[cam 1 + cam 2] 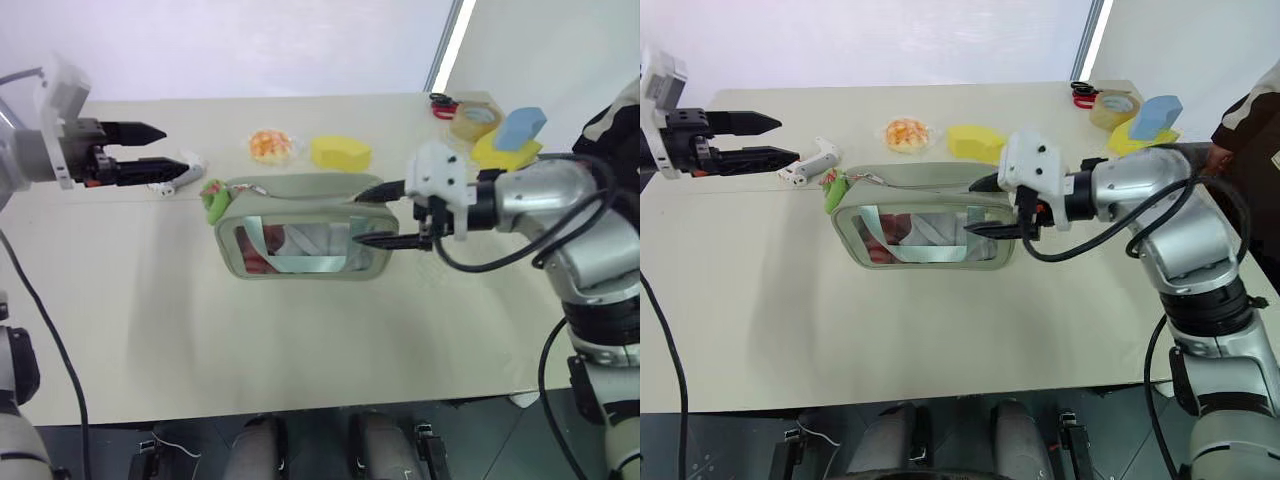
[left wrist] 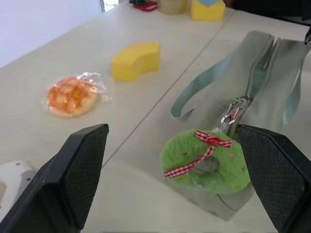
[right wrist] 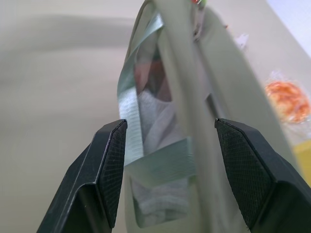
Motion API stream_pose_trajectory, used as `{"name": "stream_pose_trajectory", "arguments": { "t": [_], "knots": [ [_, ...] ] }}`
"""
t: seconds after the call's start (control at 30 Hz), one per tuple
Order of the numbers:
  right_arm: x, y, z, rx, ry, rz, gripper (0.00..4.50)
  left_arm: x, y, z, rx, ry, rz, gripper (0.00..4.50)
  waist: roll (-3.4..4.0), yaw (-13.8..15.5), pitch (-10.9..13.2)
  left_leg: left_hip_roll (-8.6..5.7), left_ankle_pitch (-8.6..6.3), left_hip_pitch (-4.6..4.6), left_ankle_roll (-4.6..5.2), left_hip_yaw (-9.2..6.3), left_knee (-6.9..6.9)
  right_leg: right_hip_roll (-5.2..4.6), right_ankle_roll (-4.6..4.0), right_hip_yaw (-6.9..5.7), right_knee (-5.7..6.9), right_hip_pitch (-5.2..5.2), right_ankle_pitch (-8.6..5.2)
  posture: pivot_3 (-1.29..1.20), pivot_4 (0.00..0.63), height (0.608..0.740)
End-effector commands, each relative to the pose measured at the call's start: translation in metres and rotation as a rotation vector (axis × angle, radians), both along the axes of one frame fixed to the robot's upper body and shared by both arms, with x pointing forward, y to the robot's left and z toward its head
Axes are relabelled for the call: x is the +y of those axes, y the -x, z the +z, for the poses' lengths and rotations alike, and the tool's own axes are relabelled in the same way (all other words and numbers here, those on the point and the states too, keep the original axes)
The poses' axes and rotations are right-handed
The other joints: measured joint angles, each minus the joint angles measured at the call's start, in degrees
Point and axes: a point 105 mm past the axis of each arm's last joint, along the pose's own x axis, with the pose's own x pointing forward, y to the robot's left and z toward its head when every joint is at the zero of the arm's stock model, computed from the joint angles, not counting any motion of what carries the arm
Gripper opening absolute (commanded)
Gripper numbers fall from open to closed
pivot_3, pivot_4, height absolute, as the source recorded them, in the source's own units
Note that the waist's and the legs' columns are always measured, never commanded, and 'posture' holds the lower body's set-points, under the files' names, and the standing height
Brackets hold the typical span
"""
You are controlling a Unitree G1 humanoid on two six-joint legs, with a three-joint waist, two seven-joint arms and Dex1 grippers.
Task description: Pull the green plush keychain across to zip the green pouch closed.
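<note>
Right gripper (image 1: 372,214) parted, straddling green pouch (image 1: 300,190) end, gripping nothing; left gripper (image 1: 170,150) wide, empty.

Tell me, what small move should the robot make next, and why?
Probably bring the left gripper in to close on the green plush keychain. Its fingers are open and it hangs off to the side of the green pouch, touching nothing. The keychain sits at the pouch's left end, ungrasped, while the right gripper has its open fingers around the other end.
</note>
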Motion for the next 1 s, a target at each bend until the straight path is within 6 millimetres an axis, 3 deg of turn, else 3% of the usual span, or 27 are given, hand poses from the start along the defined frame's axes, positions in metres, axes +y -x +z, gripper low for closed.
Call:
{"name": "stream_pose_trajectory", "arguments": {
  "t": [0.03, 0.13, 0.23, 0.27, 0.7, 0.8, 0.97, 1.0],
  "knots": [
    [0.002, 0.000, 0.004, -0.046, 0.002, 0.013, 2.96, 0.005, 0.006, -0.003, 0.004, -0.060, -0.009, 4.50, 0.00, -0.03, 0.00, 0.00, 0.00, 0.00, 0.00, 0.01, 0.00, 0.00, 0.00, 0.00, 0.00, 0.00, 0.00, 0.00, 0.150, 0.740],
    [0.003, 0.001, 0.003, -0.034, -0.002, 0.026, 1.70, 0.008, 0.005, -0.012, 0.018, -0.096, -0.003, 4.50, 0.00, -0.06, 0.00, 0.01, 0.00, 0.00, 0.00, -0.01, 0.00, 0.00, 0.00, -0.01, 0.00, 0.00, 0.00, 0.00, 0.150, 0.740],
    [0.004, 0.002, 0.003, -0.034, -0.005, 0.029, 0.16, 0.014, -0.002, -0.026, 0.025, -0.132, 0.029, 4.50, 0.00, -0.06, 0.00, 0.01, 0.00, 0.01, 0.00, 0.00, 0.00, 0.00, 0.00, 0.00, 0.00, 0.00, 0.00, 0.00, 0.150, 0.740],
    [0.004, 0.002, 0.002, -0.035, -0.006, 0.030, 0.04, 0.014, -0.004, -0.029, 0.025, -0.134, 0.035, 4.50, 0.00, -0.08, 0.00, 0.01, 0.00, 0.02, 0.00, 0.00, 0.00, 0.00, 0.00, 0.00, 0.01, 0.00, 0.00, 0.00, 0.150, 0.740],
    [0.009, 0.004, 0.002, -0.051, -0.013, 0.041, 0.04, -0.013, -0.015, -0.051, 0.046, -0.095, -0.035, 4.50, 0.00, -0.23, 0.00, 0.02, 0.00, 0.01, 0.00, -0.01, 0.00, 0.00, 0.00, 0.00, 0.01, 0.00, 0.00, 0.00, 0.150, 0.740],
    [0.010, 0.002, 0.004, -0.056, -0.020, 0.039, 0.04, -0.017, -0.019, -0.046, 0.050, -0.030, -0.027, 4.50, 0.00, -0.26, 0.00, 0.02, 0.00, 0.02, 0.00, -0.01, 0.00, 0.00, 0.00, -0.01, 0.01, 0.00, 0.00, 0.00, 0.150, 0.740],
    [0.010, 0.000, 0.005, -0.063, -0.025, 0.034, 0.04, -0.023, -0.022, -0.054, 0.053, -0.034, -0.033, 4.50, 0.00, -0.34, 0.00, 0.02, 0.00, 0.02, 0.00, -0.01, 0.00, 0.00, 0.00, 0.00, 0.02, 0.00, 0.00, 0.00, 0.150, 0.740],
    [0.011, 0.000, 0.005, -0.064, -0.028, 0.036, 0.00, -0.023, -0.023, -0.054, 0.054, -0.023, -0.028, 3.96, 0.00, -0.34, 0.00, 0.02, 0.00, 0.02, 0.00, -0.01, 0.00, 0.00, 0.00, 0.00, 0.02, 0.00, 0.00, 0.00, 0.150, 0.740]
  ]
}}
